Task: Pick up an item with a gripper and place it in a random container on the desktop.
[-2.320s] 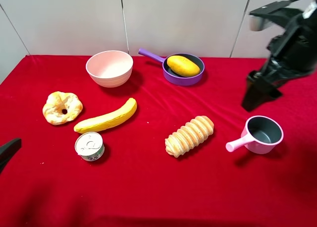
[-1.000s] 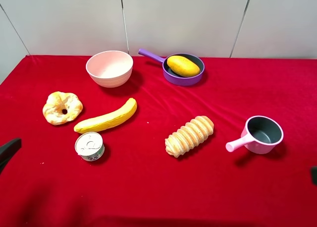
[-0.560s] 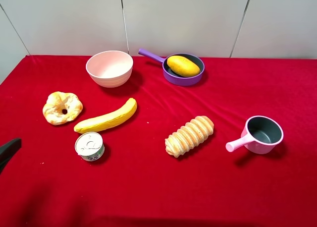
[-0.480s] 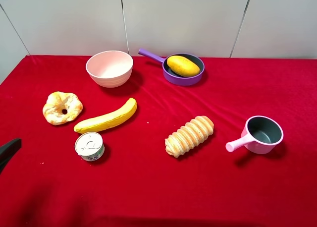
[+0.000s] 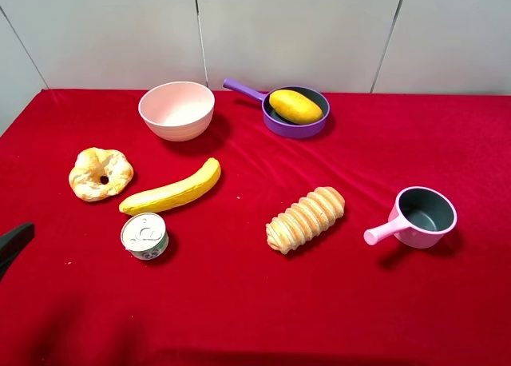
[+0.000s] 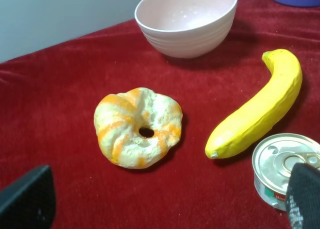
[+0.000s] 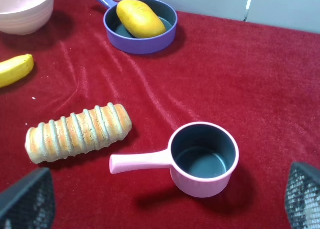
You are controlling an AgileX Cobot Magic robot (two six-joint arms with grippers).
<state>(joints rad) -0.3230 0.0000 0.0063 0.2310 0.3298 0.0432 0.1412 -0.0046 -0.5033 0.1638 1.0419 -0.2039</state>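
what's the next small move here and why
Probably none beyond keeping both arms parked. The mango already lies inside the purple pan, untouched, and both grippers, left and right, sit back with open, empty jaws, so the placement looks finished.

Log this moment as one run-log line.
yellow-orange oval toy fruit: inside purple frying pan | left gripper: open, empty | right gripper: open, empty | stage: placed

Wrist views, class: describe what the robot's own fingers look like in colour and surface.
Only finger tips show. Left gripper: black fingers, one tip finely textured. Right gripper: dark grey-black fingers with a fine mesh-like pattern. No cables or markings visible.
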